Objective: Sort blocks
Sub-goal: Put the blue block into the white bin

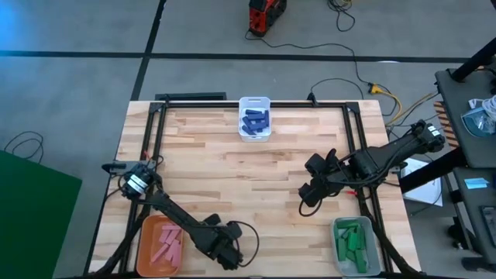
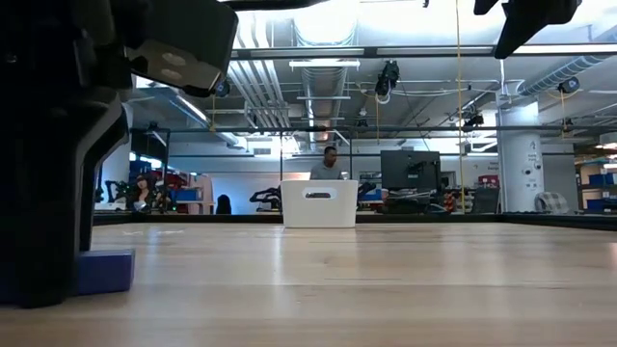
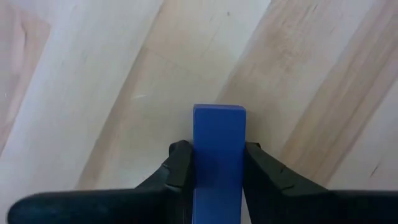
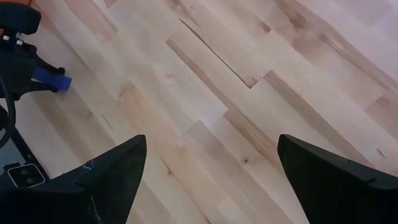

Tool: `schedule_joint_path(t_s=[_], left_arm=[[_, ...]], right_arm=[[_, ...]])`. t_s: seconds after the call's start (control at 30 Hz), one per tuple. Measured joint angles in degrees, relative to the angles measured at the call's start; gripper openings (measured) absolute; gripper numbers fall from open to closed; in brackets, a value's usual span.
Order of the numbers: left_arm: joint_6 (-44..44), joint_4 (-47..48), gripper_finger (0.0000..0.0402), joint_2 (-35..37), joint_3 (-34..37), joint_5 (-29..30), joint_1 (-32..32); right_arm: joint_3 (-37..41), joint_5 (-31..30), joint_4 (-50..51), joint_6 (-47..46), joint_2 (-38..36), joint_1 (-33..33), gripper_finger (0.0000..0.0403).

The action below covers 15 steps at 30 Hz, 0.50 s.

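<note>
I see the orange bin w/ pink blocks at near-left, then my left gripper low on the table just beside it, pinching a blue block. Right gripper hovers mid-right, fingers spread, w/ nothing between them; green bin near-right

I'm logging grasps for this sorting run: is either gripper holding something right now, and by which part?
The left gripper clamps a blue block across its long sides, one end sticking out past the fingertips. The right gripper is open and holds nothing.
</note>
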State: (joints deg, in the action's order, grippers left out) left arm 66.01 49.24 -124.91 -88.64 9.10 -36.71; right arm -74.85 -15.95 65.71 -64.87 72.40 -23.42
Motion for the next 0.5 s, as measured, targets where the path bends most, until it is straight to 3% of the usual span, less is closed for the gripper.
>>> schedule_joint_path(t_s=[0.27,0.5], left_arm=[[-7.53,0.8,0.0074,3.17,0.57,0.4,0.01],[-19.24,2.41,0.0074,11.58,0.44,9.82,0.26]], right_arm=[[0.0,-0.4,-0.4,2.86,0.0,0.0,0.0354],[0.0,-0.54,-7.85,3.35,0.0,0.87,0.0351]])
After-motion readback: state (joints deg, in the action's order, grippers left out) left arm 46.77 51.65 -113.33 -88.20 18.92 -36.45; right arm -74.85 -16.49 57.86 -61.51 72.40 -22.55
